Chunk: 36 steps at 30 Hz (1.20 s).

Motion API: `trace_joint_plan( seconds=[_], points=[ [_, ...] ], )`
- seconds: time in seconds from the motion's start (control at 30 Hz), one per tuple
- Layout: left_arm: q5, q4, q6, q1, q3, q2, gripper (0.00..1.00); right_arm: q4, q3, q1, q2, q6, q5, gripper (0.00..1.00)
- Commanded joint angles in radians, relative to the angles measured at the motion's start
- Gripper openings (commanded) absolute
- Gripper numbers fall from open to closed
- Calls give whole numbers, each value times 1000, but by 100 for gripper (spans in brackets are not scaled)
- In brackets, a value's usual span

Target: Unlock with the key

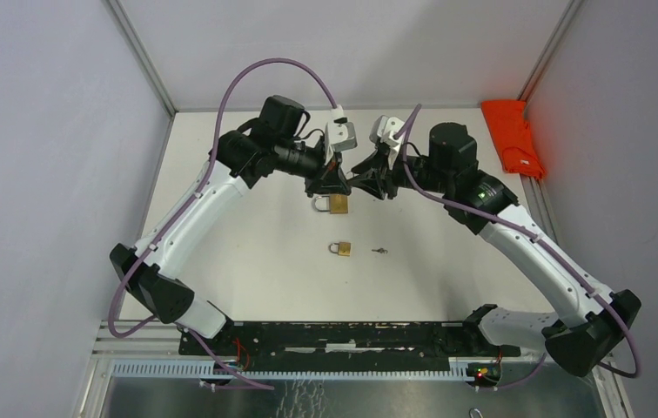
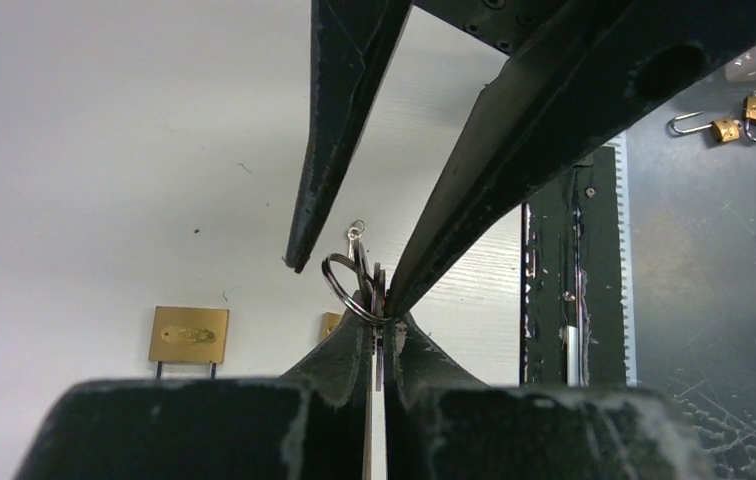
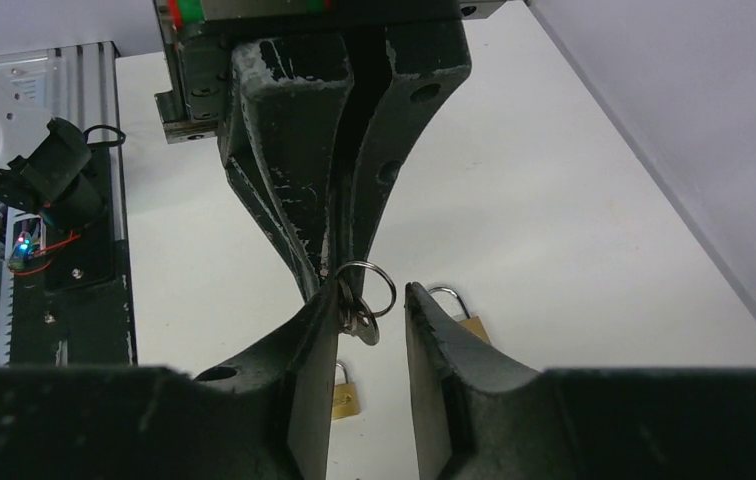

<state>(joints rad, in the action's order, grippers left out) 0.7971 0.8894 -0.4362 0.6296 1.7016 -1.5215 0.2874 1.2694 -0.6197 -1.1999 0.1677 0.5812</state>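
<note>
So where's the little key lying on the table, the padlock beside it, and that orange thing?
little key (image 1: 381, 251): top view, on its middle.
padlock (image 1: 341, 249): top view, on its brass body.
orange thing (image 1: 512, 138): top view, on its middle.

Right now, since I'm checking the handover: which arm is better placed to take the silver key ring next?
Probably the right: the right gripper stands open astride the silver metal key ring, which the left gripper pinches shut.
</note>
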Motion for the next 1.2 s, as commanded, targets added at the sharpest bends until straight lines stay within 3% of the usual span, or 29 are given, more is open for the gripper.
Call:
trace_joint_plan(
  seconds=[0.0,0.3,0.67,0.87,1.03,1.17],
  points=[
    [83,-36,-28,20,3,20,2,-64,0,3,-37,-25,40,34],
    [65,-67,-21,21,-7,45,2,-72,-52,2,-44,-22,98,0],
    [70,-93,-10,21,-17,53,4,-81,-92,2,-6,-28,34,0],
    [77,-91,-14,21,-23,64,19,-67,-95,2,10,-22,19,0],
    [73,-91,-20,21,-27,74,18,-48,-90,3,18,-14,-4,0],
    [74,-92,-22,22,-30,76,9,-48,-90,3,24,-18,-7,0]
  ],
)
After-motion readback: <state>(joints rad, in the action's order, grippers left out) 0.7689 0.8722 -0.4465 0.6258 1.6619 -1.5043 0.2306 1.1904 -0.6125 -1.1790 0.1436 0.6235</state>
